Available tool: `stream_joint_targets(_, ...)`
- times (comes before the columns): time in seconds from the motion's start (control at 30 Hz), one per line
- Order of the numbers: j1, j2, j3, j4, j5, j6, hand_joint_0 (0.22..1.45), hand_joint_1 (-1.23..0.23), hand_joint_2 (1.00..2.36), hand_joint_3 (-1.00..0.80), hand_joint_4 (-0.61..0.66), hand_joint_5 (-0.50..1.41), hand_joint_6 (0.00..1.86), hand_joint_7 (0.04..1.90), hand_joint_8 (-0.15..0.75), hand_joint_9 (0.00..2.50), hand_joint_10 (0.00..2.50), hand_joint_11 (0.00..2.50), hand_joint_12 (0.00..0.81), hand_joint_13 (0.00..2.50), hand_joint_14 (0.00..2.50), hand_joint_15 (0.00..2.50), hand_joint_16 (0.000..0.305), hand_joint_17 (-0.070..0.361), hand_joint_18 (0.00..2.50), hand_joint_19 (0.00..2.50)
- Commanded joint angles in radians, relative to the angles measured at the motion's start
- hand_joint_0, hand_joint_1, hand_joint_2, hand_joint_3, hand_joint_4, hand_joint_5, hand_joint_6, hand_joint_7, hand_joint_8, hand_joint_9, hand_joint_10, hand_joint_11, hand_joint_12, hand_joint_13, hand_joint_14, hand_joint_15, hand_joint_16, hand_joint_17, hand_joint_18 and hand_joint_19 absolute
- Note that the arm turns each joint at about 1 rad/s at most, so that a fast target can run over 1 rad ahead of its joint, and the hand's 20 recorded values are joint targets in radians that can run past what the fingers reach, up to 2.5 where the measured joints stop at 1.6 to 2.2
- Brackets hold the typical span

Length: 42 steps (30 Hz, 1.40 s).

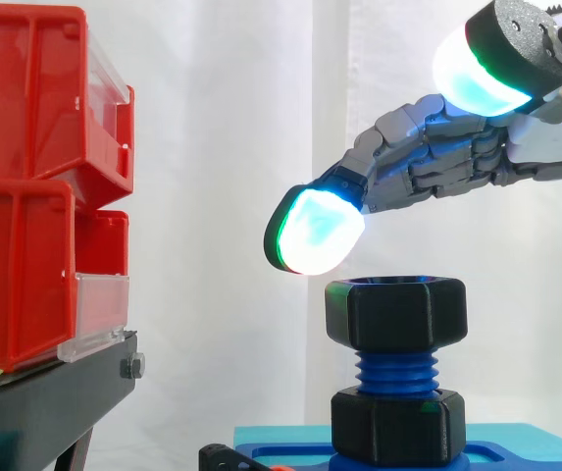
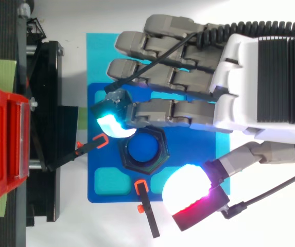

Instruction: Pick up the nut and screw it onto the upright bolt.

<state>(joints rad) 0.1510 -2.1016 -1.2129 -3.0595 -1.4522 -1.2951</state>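
A black hex nut point(image 1: 395, 312) sits on the top of the upright blue threaded bolt point(image 1: 396, 373), with a second black nut point(image 1: 398, 424) lower on the bolt near the blue base point(image 2: 106, 177). From above, the upper nut point(image 2: 142, 151) rings the bolt's blue end point(image 2: 142, 148). My hand point(image 2: 198, 72) hovers just above and beside the nut, fingers stretched out and relaxed, holding nothing. One glowing fingertip point(image 1: 317, 232) hangs a little above the nut's left rim; the thumb point(image 2: 188, 193) stands apart on the other side.
Red bins point(image 1: 35, 186) on a black stand point(image 1: 55, 402) rise at the left. Two black clamps with orange tips point(image 2: 98, 142) point(image 2: 143, 198) lie on the blue base near the bolt. A white curtain is behind.
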Motion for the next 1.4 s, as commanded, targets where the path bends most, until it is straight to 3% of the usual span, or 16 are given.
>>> stream_joint_targets(0.0,-0.002,0.000,0.000,-0.001,-0.002,0.000,0.45,0.04,1.00,-0.50,0.11,-0.19,0.50,0.55,0.152,0.00,0.00,0.00,0.326,0.00,0.00,0.00,0.049,0.110,0.00,0.00)
stream_joint_targets(0.73,-0.015,0.000,-0.002,-0.021,-0.004,0.000,0.49,-0.11,1.00,-0.50,0.23,-0.07,0.50,0.75,0.192,0.37,0.00,0.00,0.313,0.01,0.00,0.00,0.043,0.096,0.00,0.00)
stream_joint_targets(1.03,-0.018,0.000,-0.002,-0.027,-0.004,-0.001,0.50,-0.20,1.00,-0.50,0.23,-0.01,0.50,0.90,0.187,0.62,0.00,0.00,0.291,0.21,0.00,0.00,0.038,0.086,0.00,0.00)
stream_joint_targets(1.23,-0.024,0.000,-0.002,-0.038,-0.004,-0.001,0.51,-0.23,1.00,-0.50,0.14,0.06,0.50,1.11,0.149,0.88,0.00,0.00,0.249,0.38,0.00,0.00,0.031,0.071,0.00,0.00)
stream_joint_targets(1.37,-0.024,0.002,0.000,-0.038,-0.005,-0.001,0.51,-0.23,1.00,-0.50,0.10,0.09,0.50,1.19,0.122,1.08,0.00,0.00,0.224,0.57,0.00,0.00,0.025,0.056,0.22,0.00)
